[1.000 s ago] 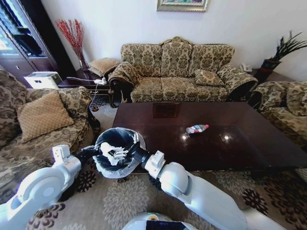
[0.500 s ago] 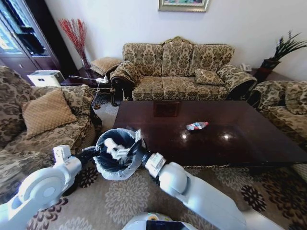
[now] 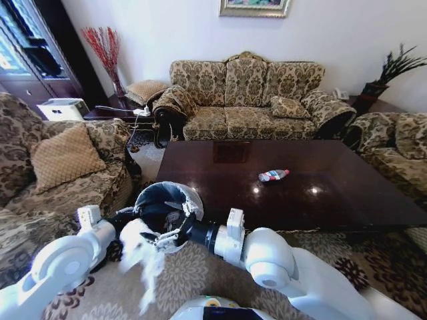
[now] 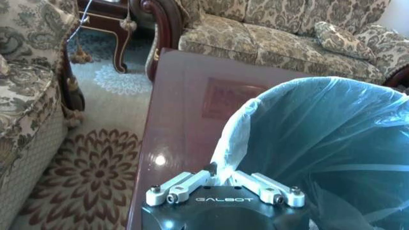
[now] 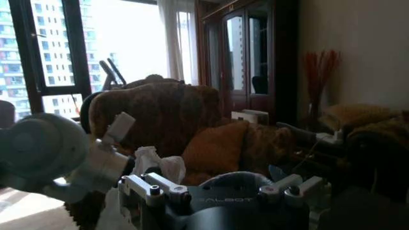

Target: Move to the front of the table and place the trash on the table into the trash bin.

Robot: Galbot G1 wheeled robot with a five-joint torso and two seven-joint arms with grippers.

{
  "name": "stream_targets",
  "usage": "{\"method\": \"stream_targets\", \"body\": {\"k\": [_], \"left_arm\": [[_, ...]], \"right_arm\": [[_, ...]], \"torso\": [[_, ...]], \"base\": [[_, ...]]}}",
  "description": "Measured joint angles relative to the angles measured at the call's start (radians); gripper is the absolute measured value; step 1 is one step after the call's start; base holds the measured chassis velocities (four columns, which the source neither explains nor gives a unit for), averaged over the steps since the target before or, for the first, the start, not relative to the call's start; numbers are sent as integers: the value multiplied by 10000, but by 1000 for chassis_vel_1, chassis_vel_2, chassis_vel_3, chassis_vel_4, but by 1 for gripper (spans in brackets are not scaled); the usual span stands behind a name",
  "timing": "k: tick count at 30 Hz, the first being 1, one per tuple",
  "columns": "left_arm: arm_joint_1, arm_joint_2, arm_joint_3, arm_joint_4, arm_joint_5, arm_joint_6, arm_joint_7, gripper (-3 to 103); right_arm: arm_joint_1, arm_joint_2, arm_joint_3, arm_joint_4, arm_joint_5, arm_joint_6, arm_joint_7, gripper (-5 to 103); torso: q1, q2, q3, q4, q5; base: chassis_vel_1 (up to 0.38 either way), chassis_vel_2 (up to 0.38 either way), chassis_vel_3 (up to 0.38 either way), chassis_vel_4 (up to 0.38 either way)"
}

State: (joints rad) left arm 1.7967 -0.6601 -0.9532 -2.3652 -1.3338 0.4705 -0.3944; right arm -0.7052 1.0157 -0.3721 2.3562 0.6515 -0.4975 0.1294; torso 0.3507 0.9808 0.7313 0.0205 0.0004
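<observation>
Nearest the robot, at about 10 o'clock, the left gripper (image 3: 125,221) sits at the left rim of the bin (image 3: 162,200). In the left wrist view its fingers (image 4: 191,181) are pinched together on the edge of the liner (image 4: 332,134), so we judge that this arm is steadying the bin.

The right gripper (image 3: 175,225) is at the bin's mouth, at about 11 o'clock. In the right wrist view its fingers (image 5: 150,184) are spread wide with nothing between them.

A white blurred mass (image 3: 141,257) hangs below the bin's near rim, over the carpet (image 3: 193,273). We cannot tell whether it is liner or paper.

Beyond the bin is the table (image 3: 333,200), with the bin just beside its near left corner. One crushed bottle (image 3: 273,177) lies on its side near the middle of the top, at about 1 o'clock and well apart from both grippers. We see no other scrap there. A sofa (image 3: 247,100) stands behind at 12 o'clock.

Our judgement:
- **Step in hand:** a drop into the bin looks just completed, as the right gripper is empty at the bin's mouth.
- **Next move:** the right arm must clear the liner, reach across to 1 o'clock, and close across the bottle's body.
- **Risk:** the bottle may roll on the glossy top.
</observation>
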Motion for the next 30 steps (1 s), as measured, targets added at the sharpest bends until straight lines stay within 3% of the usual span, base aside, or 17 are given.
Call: {"method": "stream_targets", "body": {"k": [1,3,8,13,16,22,26,30], "left_arm": [[0,0,0,0,0,0,0,0],[46,-61,-4,-19,5,-1,-1,0],[42,-159,1,-102,17,-1,-1,0],[3,-292,42,-197,56,-1,6,0],[-22,-310,81,-196,122,-1,24,0],[-42,-314,115,-290,199,-1,76,0],[-124,-229,409,-384,435,-26,195,0],[-189,-313,595,-444,602,-65,259,0]], "right_arm": [[0,0,0,0,0,0,0,100],[99,-153,519,-555,-1519,431,0,100],[699,-546,1166,-968,-1438,444,0,100],[1161,-901,1270,-699,-261,125,2,100],[1253,-1013,1148,-526,-53,-25,1,100],[1952,-1814,963,-281,931,-624,1,100],[3590,-3074,538,96,3462,-1644,2,100],[4536,-3323,116,195,4533,-2017,3,100]], "torso": [[0,0,0,0,0],[-2,0,0,2,-6],[0,0,0,3,-5],[2,0,0,0,-2],[0,0,0,1,-4],[-1,0,-1,2,-1],[0,0,0,-3,-3],[0,0,0,-2,-5]], "base": [[0,0,0,0],[0,0,0,0],[0,0,0,0],[0,0,0,0],[0,0,0,0],[0,0,0,0],[0,0,0,0],[0,0,0,0]]}}
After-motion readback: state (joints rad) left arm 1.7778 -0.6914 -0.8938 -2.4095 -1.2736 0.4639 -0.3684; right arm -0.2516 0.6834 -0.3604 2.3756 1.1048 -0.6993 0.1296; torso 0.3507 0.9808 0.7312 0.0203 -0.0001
